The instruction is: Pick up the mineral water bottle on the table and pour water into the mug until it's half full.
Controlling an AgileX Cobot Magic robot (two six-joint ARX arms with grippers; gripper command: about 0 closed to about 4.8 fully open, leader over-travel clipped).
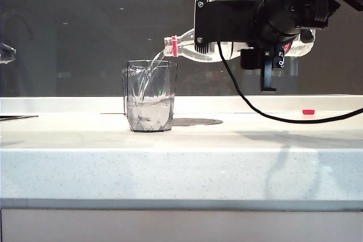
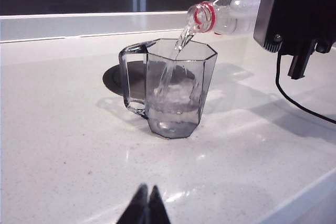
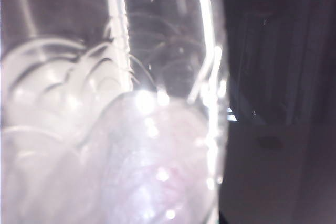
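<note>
The mineral water bottle (image 1: 198, 49) lies nearly level in the air in the upper middle of the exterior view, its red neck ring and open mouth pointing left and tipped slightly down over the mug (image 1: 150, 96). A thin stream of water runs from the mouth into the mug, which stands on the table (image 1: 181, 168) left of centre and holds water to a little under half its height. In the left wrist view the same mug (image 2: 173, 90) sits mid-frame with its small handle turned to the left of the picture, and the bottle (image 2: 226, 11) comes in from the upper right, its mouth just above the mug's rim. The right gripper (image 1: 227, 24), at the upper right of the exterior view, is clamped around the bottle's body, its jaws partly closed against the plastic; the right wrist view is filled over its left two thirds by the bottle's clear ribbed wall (image 3: 115, 103), close and blurred. A black cable (image 1: 255, 109) hangs from that arm down to the table. Just behind the mug lies a dark round disc (image 1: 197, 121) set in the tabletop, and a small red cap (image 1: 308, 111) rests far right. The left gripper (image 2: 145, 208) shows only as two dark fingertips pressed together at the bottom edge of the left wrist view, low over the table, well apart from the mug and holding nothing.
</note>
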